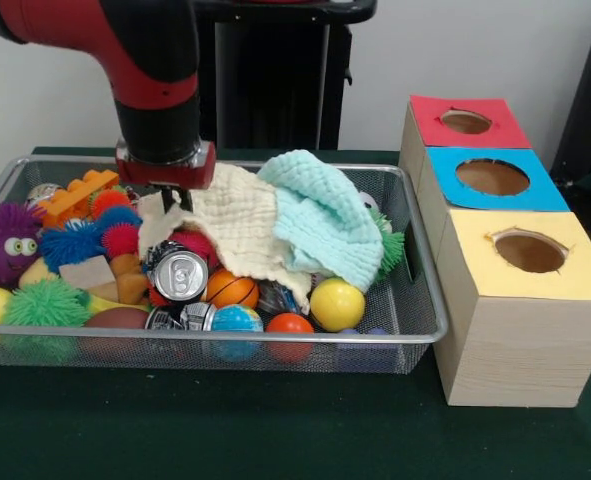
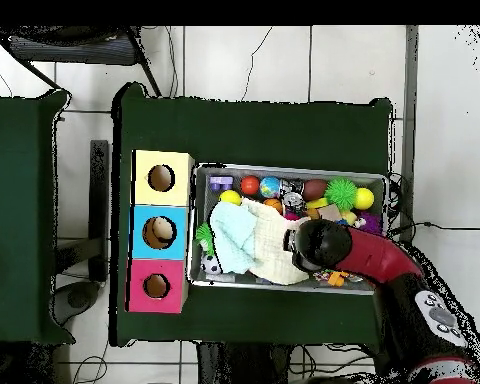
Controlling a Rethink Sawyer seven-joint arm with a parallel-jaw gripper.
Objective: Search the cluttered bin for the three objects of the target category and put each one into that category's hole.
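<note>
A wire mesh bin [image 1: 427, 292] holds a heap of toys under two cloths. My gripper [image 1: 175, 198] is down at the left edge of the cream cloth [image 1: 240, 228] and looks shut on a bunch of it. A mint cloth [image 1: 327, 215] lies over the cream one's right side. Below the gripper lie a drink can [image 1: 179, 274], a small basketball [image 1: 232, 289], a globe ball [image 1: 236, 319], an orange ball [image 1: 290, 324] and a yellow ball [image 1: 337, 304]. In the overhead view the arm [image 2: 329, 248] covers the gripper, beside the cream cloth [image 2: 272, 245].
Three boxes stand right of the bin, with a red-topped hole [image 1: 466, 122], a blue-topped hole [image 1: 492, 177] and a yellow-topped hole [image 1: 530, 252]. At the bin's left are a purple fuzzy toy [image 1: 5, 240], spiky balls [image 1: 45, 303] and an orange block [image 1: 78, 193].
</note>
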